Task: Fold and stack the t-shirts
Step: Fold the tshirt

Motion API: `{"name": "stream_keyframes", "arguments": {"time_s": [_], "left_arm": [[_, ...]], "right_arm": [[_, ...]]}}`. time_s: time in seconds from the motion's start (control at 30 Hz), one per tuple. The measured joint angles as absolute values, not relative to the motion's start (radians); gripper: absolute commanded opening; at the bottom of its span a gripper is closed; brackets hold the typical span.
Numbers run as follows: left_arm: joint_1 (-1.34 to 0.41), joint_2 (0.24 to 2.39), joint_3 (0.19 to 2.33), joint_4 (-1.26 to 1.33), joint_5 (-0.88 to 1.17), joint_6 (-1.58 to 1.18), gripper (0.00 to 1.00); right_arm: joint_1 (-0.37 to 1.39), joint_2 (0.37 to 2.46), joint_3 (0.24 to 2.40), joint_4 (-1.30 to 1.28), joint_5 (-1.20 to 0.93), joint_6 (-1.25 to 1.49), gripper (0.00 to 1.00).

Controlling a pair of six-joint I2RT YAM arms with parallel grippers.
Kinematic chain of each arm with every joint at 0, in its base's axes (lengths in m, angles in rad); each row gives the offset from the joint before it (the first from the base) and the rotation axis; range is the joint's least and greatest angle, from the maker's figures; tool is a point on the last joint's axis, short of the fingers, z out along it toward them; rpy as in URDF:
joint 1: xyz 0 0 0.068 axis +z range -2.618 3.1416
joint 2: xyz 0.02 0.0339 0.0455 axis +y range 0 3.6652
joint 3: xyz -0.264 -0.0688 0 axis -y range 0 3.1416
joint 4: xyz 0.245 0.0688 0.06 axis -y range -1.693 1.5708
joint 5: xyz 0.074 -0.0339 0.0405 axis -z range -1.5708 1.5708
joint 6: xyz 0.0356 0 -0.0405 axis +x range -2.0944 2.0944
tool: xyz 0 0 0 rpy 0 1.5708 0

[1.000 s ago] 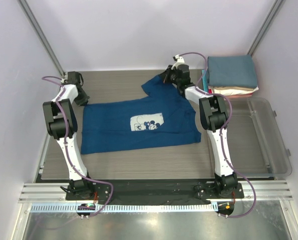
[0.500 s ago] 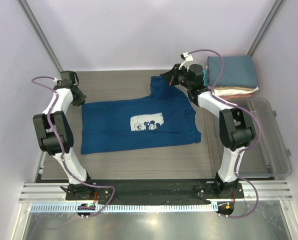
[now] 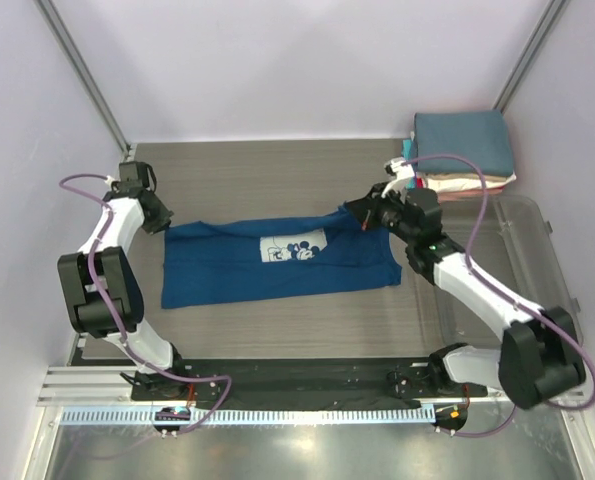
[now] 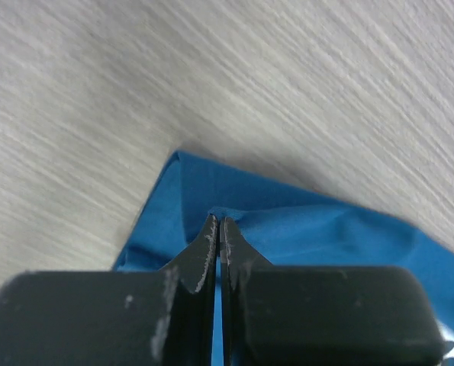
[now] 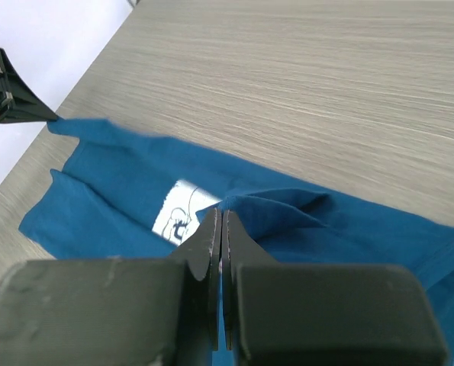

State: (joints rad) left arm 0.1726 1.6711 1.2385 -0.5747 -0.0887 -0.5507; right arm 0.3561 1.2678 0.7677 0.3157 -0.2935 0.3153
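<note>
Left arm (image 3: 95, 262) is bent up along the table's (image 3: 277, 170) left edge, and the left gripper (image 3: 161, 222) is pinched tight on the far-left corner of the blue tee (image 3: 277, 268). That's the one tee spread across the middle. Right arm (image 3: 477, 290) reaches in from the right edge, with the right gripper (image 3: 363, 212) clamped on the tee's far-right corner. One stack of folded tees (image 3: 464, 145) sits in the far right corner, maybe four in it, hard to count.

left wrist: royal-blue tee (image 4: 310, 229) is cut off at the right and bottom edges, its near part hidden behind the left gripper (image 4: 219, 226) | right wrist: chest print (image 5: 175, 212) is partly covered by the right gripper (image 5: 220, 217) | top: lower folded tees (image 3: 469, 183) are hidden under the slate-blue tee (image 3: 464, 142), only edges shown
</note>
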Motion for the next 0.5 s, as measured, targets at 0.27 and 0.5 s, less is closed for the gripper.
{"name": "stream_keyframes", "arguments": {"time_s": [0.27,0.5], "left_arm": [[0.173,1.583,1.172,-0.573,-0.086,-0.562,0.0],[0.173,1.534,1.122,-0.576,-0.094,-0.565,0.0]], "right_arm": [[0.356,1.01,0.648,0.22,-0.224,0.301,0.01],[0.358,0.959,0.559,0.146,-0.166,0.311,0.01]]}}
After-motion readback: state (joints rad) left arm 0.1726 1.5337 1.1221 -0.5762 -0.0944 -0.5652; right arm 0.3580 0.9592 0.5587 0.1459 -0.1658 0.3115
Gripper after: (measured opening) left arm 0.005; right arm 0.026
